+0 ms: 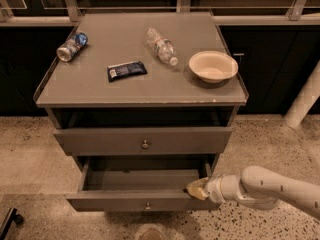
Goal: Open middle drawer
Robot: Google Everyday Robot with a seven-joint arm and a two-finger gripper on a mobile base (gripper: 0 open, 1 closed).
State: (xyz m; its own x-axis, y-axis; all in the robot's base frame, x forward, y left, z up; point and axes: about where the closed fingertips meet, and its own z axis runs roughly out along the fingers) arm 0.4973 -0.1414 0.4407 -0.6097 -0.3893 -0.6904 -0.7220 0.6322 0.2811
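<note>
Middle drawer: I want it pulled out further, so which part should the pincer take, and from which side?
Probably the small round knob at the centre of the flat front of the middle drawer, approached straight from the front: it alone stands proud of the panel. The pincer sits at the right end of the front's top edge, which is also exposed.

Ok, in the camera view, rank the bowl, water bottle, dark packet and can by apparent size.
1. bowl
2. water bottle and dark packet: look about alike
3. can

The gripper sits at the open middle drawer's right front corner.
</note>
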